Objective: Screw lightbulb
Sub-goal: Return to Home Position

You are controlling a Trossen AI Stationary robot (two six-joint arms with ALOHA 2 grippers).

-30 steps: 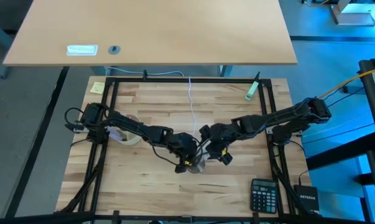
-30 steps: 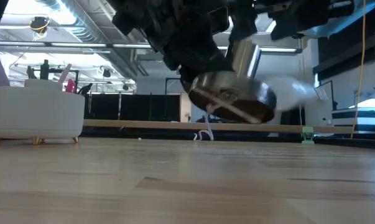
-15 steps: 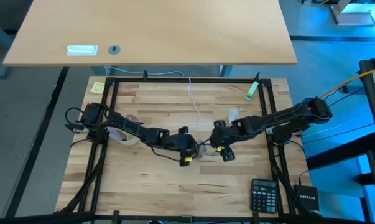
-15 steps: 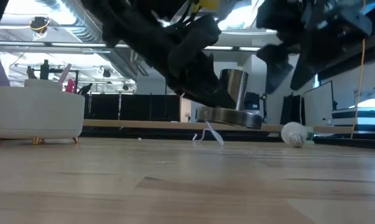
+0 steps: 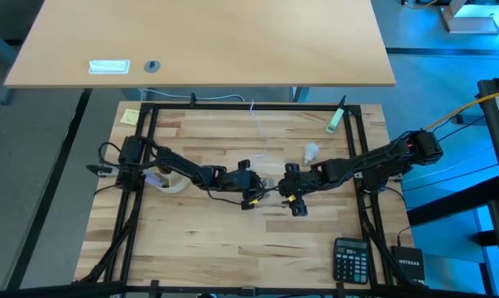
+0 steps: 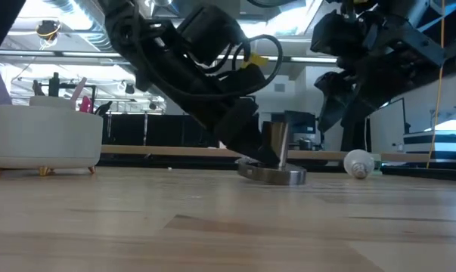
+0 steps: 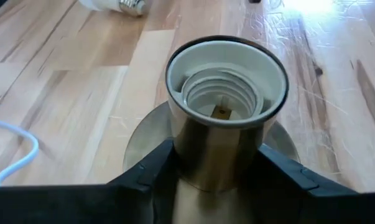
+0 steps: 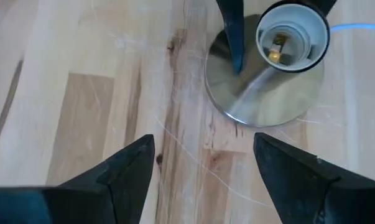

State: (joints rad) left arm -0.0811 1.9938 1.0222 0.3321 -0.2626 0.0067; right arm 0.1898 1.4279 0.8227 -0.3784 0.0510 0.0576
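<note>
The left gripper point(image 7: 217, 169) is clenched on the silvery metal lamp socket point(image 7: 224, 93) with a white threaded inside. Its two dark fingers point(image 7: 151, 177) press the upright barrel from both sides and hide its lower part. The socket's round disc base sits low at the pale wooden table point(image 5: 199, 240); I cannot tell whether it lies flat. A thin white cord point(image 7: 16, 146) curls on the boards just beside the base.

Across the socket, the right gripper point(image 8: 203, 142) hangs above the table with its fingers spread wide and nothing between them. It is near the socket and not touching it. From the right wrist view, one of the left arm's dark fingers crosses in front of the disc.

The small white frosted lightbulb point(image 5: 311, 152) lies on its side on the table, apart from both grippers. It is on the far side of the right arm, toward the table's back edge.

Farther out, a white container of tools sits under the left arm. A black calculator point(image 5: 349, 259) lies at the near right corner. A green-and-white pen-like object point(image 5: 335, 121) lies near the far right corner.
</note>
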